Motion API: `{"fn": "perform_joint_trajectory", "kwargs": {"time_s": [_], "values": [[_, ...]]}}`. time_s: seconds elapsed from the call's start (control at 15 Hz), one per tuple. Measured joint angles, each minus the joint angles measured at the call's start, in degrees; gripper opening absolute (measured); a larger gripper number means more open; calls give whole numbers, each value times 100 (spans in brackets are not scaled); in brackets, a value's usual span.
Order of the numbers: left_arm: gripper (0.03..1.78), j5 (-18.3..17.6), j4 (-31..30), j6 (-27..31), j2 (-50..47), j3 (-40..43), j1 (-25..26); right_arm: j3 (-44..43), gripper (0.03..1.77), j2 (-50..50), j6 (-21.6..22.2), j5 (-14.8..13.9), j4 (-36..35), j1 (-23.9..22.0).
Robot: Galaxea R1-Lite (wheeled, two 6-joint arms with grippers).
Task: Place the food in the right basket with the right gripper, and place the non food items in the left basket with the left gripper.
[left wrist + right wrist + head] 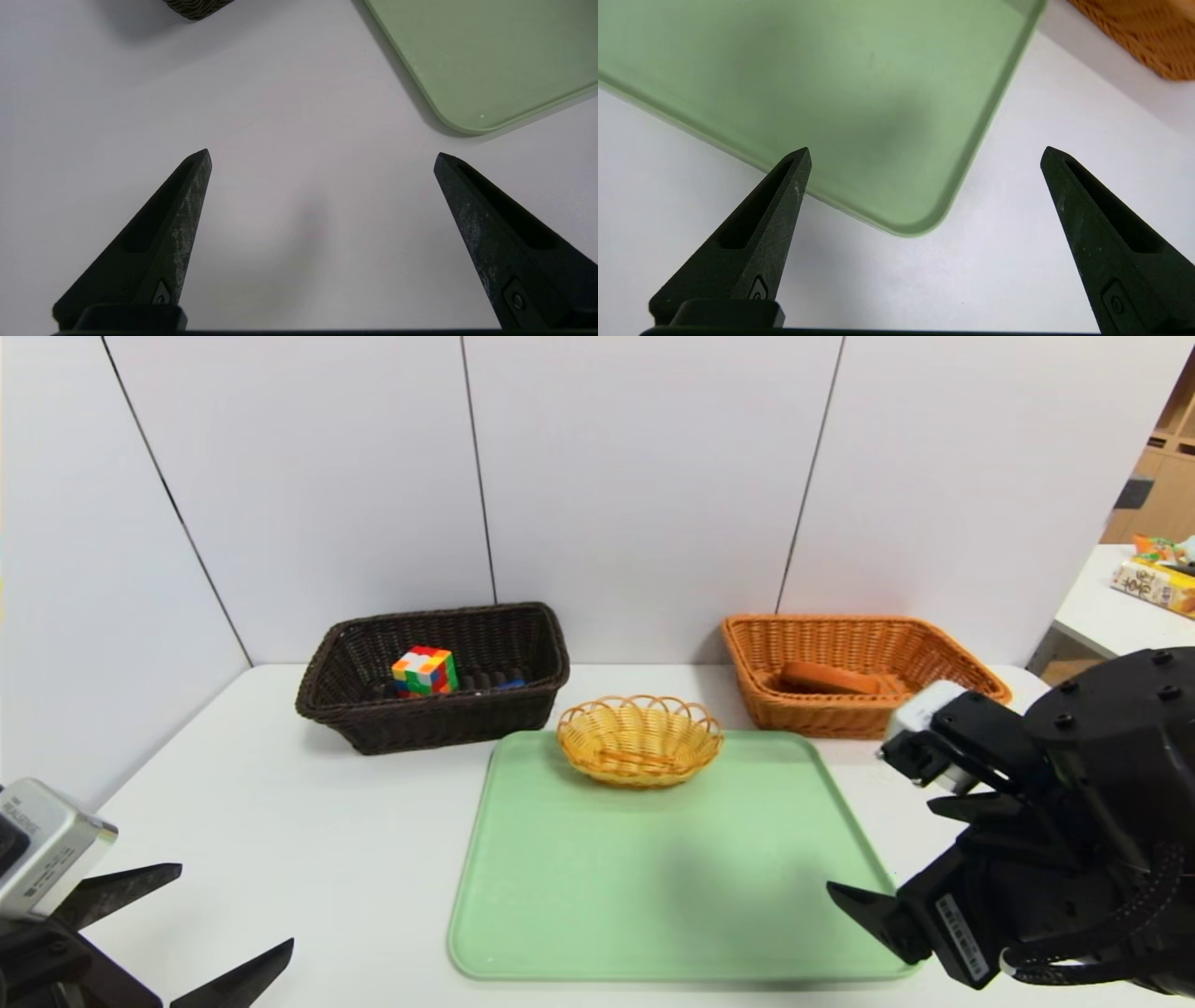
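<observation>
Two black pointed-finger hands spread, empty: left hand (322, 156), right hand (926, 151) | orange-brown crusted toy bread slice (829, 678) lying in orange-tan wicker basket (971, 674)

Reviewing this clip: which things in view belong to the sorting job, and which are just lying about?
Part of the job:
- dark left basket, holding the puzzle cube
- orange right basket, holding the bread slice
- left gripper, open over bare table
- right gripper, open at the tray's corner

Just lying about:
- green tray
- small yellow basket on it
- boxes on the side table
</observation>
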Motion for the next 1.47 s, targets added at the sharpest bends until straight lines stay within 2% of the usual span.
{"fn": "perform_joint_trajectory", "kwargs": {"time_s": [0.33,0.8,1.47], "values": [[169,12,-7,5,-6,-9,33,518,169,-336,479,-13,0,-297],[169,9,-11,21,-6,-33,194,844,169,-727,512,-132,-20,-822],[169,1,-5,21,-180,15,1025,1072,169,-1069,506,-129,-46,-1200]]}}
